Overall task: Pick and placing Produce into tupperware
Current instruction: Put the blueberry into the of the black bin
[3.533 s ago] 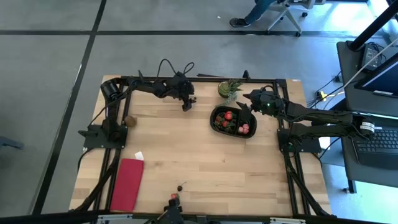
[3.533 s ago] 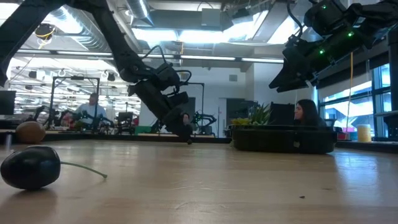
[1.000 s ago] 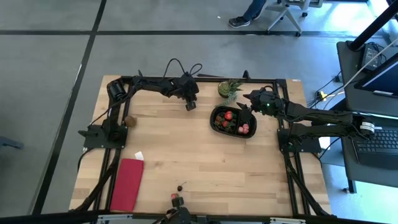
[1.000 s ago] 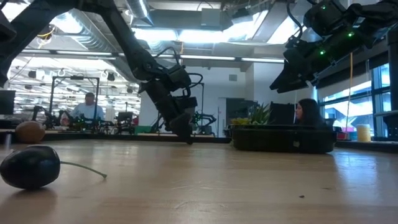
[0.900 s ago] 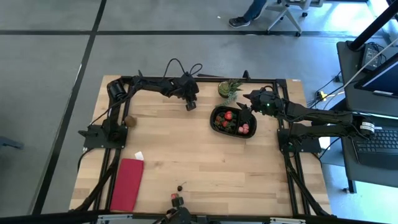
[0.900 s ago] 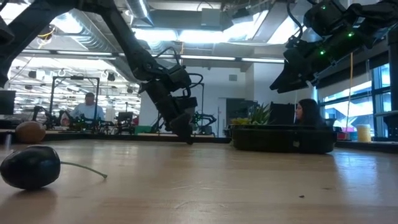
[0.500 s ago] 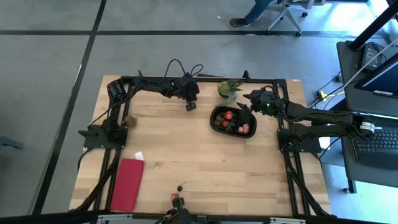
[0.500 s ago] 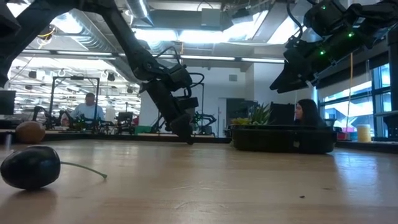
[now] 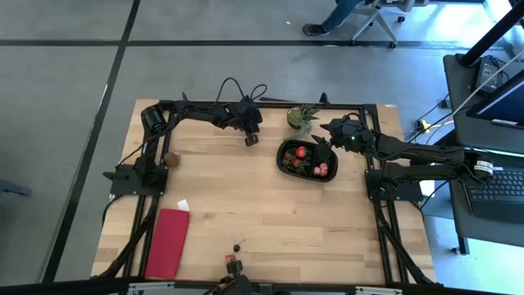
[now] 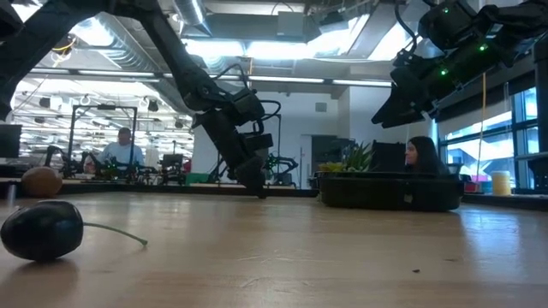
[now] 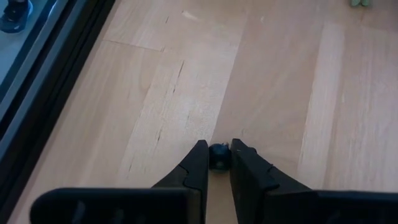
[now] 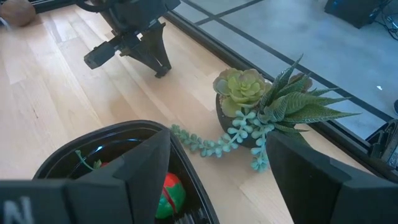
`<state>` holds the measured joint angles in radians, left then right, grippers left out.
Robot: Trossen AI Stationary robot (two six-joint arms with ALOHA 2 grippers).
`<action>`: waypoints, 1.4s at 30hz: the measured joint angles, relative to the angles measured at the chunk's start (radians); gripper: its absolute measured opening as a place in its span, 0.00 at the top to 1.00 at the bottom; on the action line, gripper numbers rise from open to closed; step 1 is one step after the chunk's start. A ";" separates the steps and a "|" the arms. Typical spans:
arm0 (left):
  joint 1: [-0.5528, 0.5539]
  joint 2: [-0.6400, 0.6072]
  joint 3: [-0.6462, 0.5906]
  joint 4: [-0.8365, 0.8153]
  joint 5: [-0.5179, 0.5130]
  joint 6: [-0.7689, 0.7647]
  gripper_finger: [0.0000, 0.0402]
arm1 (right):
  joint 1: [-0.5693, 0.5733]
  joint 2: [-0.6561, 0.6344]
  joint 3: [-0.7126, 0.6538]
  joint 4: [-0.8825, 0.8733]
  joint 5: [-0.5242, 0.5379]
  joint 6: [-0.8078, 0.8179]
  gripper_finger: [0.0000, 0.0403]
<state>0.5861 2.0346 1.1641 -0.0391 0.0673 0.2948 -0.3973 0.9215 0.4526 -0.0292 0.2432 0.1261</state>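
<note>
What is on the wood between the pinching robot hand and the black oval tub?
Nothing: the high view shows bare wood between the left gripper and the black oval plastic tub.

I count one black tupperware (image 9: 307, 158), right of centre in the overhead frame, with roughly four red or pink produce pieces (image 9: 300, 152) visible inside. One dark berry (image 11: 218, 155) sits between my left gripper's (image 11: 216, 160) closed fingertips. One brown fruit (image 9: 171, 159), one potted plant (image 9: 303, 117), one red cloth (image 9: 168, 242).
</note>
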 joint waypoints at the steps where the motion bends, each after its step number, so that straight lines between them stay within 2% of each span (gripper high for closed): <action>1: 0.000 0.000 0.000 0.000 0.001 -0.002 0.91 | 0.000 0.000 0.000 0.000 0.000 0.000 0.34; 8: -0.007 -0.052 -0.005 -0.022 0.049 -0.005 0.91 | 0.000 0.000 0.000 0.000 0.000 0.000 0.34; 12: -0.011 -0.101 -0.002 -0.008 0.131 -0.044 0.91 | 0.000 0.000 0.000 0.001 0.000 0.000 0.34; 15: -0.030 -0.120 -0.003 -0.004 0.238 -0.100 0.91 | 0.000 0.000 0.000 0.001 0.000 0.000 0.34; 20: -0.122 -0.122 -0.003 0.067 0.347 -0.149 0.91 | 0.000 0.000 0.000 0.003 0.000 0.003 0.34; 27: -0.264 -0.123 -0.002 0.229 0.346 -0.156 0.91 | 0.000 0.000 0.000 0.003 0.000 0.029 0.34; 31: -0.311 -0.122 -0.002 0.283 0.247 -0.155 0.91 | 0.000 0.000 0.000 0.002 0.000 0.030 0.34; 34: -0.320 -0.123 -0.002 0.296 0.193 -0.156 0.91 | 0.000 0.000 0.000 0.002 0.000 0.030 0.34; 42: -0.302 -0.123 -0.002 0.300 0.187 -0.185 0.85 | 0.000 0.000 0.000 0.001 0.000 0.046 0.34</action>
<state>0.2842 1.9120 1.1622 0.2607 0.2539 0.1095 -0.3971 0.9215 0.4526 -0.0284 0.2427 0.1722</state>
